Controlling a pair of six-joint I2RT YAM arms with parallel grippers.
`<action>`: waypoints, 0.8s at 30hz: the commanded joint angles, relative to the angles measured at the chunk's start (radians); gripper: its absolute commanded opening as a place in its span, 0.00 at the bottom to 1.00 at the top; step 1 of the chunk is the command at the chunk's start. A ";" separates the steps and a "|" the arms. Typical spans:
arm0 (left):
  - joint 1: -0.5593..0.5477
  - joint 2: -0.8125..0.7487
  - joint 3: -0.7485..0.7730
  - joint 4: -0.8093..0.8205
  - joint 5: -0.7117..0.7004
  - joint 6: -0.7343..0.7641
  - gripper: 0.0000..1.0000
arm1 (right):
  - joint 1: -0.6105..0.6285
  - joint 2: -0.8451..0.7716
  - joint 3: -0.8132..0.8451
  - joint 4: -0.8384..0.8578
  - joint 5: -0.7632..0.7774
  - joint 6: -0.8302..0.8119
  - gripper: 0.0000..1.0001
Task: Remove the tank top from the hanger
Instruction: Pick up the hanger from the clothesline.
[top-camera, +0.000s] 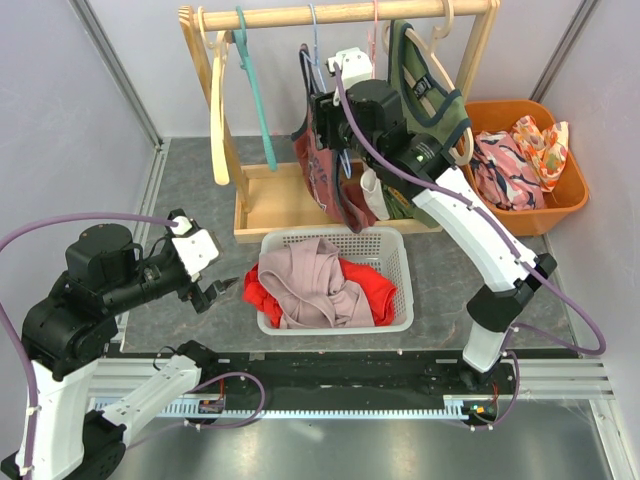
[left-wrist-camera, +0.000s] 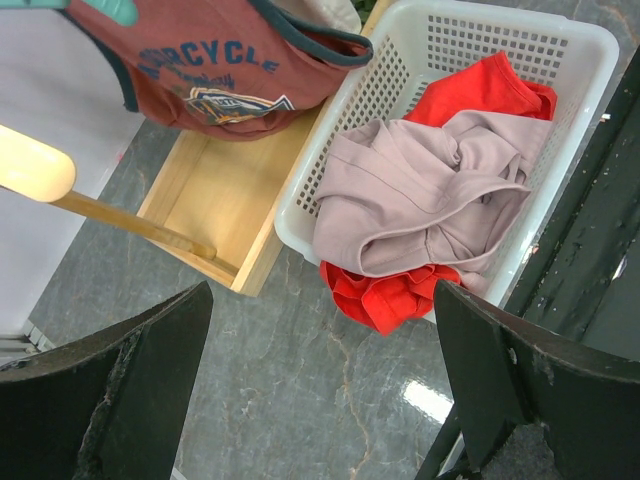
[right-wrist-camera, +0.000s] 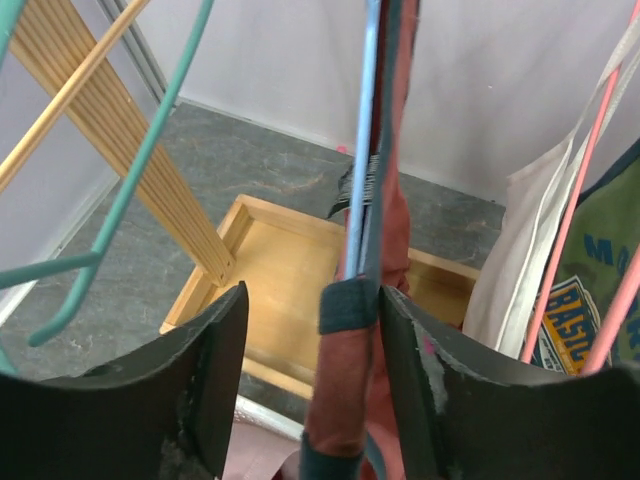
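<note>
Right gripper (right-wrist-camera: 310, 298), jaws spread, straddles the red tank top (right-wrist-camera: 340, 400) on its blue hanger (right-wrist-camera: 362, 150), at 12 o'clock from the basket (top-camera: 402, 272); light, limp cloth should lift best by its shoulder strap; left gripper (top-camera: 218, 292), at 9 o'clock, likewise released

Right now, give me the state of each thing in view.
Red tank top, hanging on the blue hanger.
Right pincer, open, straddling its strap.
Left pincer, open, empty.
White basket, holding crumpled clothes.
Orange bin, holding patterned clothes.
Teal hanger, bare on the rail.
</note>
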 joint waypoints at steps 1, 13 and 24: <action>0.007 0.003 0.012 0.020 0.027 -0.002 0.99 | 0.025 -0.005 0.006 -0.021 0.065 -0.027 0.63; 0.009 -0.003 0.013 0.020 0.032 -0.005 1.00 | 0.031 -0.037 -0.020 -0.039 0.153 -0.058 0.13; 0.010 -0.012 0.010 0.019 0.032 -0.007 1.00 | 0.046 -0.147 -0.233 0.383 0.242 -0.254 0.00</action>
